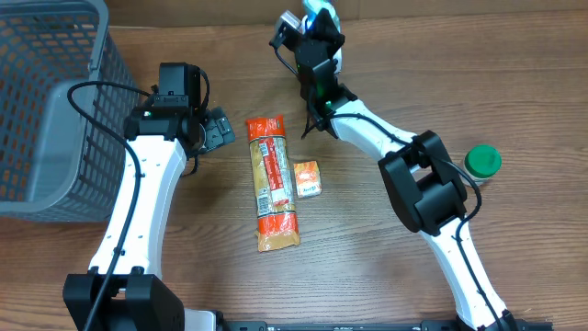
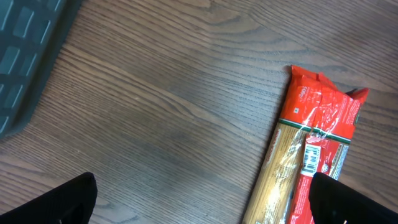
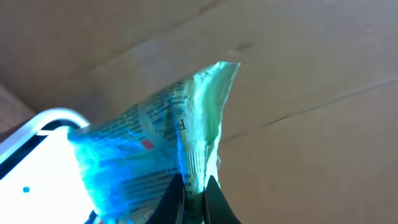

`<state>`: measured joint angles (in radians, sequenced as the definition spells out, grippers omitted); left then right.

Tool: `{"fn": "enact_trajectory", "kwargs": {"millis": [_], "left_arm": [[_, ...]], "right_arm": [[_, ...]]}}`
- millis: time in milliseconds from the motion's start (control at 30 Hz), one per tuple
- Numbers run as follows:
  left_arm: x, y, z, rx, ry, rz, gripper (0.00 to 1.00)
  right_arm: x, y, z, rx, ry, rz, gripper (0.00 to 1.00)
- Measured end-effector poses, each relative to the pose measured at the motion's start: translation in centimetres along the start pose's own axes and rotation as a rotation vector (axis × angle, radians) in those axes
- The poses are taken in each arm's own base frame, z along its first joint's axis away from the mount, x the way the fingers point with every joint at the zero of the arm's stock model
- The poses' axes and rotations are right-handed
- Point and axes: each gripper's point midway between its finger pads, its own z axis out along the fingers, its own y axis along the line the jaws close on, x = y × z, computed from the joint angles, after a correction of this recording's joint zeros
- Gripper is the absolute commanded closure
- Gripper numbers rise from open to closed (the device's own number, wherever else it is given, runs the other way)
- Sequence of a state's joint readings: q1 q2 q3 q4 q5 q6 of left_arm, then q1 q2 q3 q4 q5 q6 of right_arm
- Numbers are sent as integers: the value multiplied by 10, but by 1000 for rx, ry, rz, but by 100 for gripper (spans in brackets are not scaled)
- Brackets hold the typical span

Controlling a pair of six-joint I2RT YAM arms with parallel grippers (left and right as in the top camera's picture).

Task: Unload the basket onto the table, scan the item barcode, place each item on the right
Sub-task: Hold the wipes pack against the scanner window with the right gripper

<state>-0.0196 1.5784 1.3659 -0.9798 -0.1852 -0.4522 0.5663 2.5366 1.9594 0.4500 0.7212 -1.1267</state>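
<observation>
Bench (image 1: 386,55): brown wood grain. Basket (image 1: 55,119), far left: grey plastic. Pasta pack (image 1: 274,184): red-orange ends, clear middle, white barcode label. Small box (image 1: 307,178): orange. Cap (image 1: 481,161), right: green. Far packet (image 3: 155,143): pale green, printed text, blue-lit.

A: How many packets?
B: One long red-and-clear plastic pasta packet (image 1: 273,184), one small orange cardboard carton (image 1: 307,178), one crinkled printed plastic pouch (image 3: 155,143).
A: And containers?
B: One grey plastic basket (image 1: 41,64), one green-capped bottle (image 1: 481,162).

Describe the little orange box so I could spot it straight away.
Start at the grey plastic basket at the far left, then move right to the long red-and-orange pasta packet lying mid-scene. The small orange box lies beside its right edge, squarish and far shorter.
</observation>
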Motion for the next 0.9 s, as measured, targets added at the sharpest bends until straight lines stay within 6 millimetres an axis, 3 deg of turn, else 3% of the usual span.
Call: {"fn": "enact_trajectory", "kwargs": {"millis": [300, 733, 900], "left_arm": [[0, 0, 0, 0, 0, 0, 0], [0, 0, 0, 0, 0, 0, 0], [0, 0, 0, 0, 0, 0, 0]], "right_arm": [[10, 13, 3, -48, 27, -37, 97], [-9, 40, -19, -125, 22, -77, 96], [-8, 44, -22, -135, 36, -92, 96]]}}
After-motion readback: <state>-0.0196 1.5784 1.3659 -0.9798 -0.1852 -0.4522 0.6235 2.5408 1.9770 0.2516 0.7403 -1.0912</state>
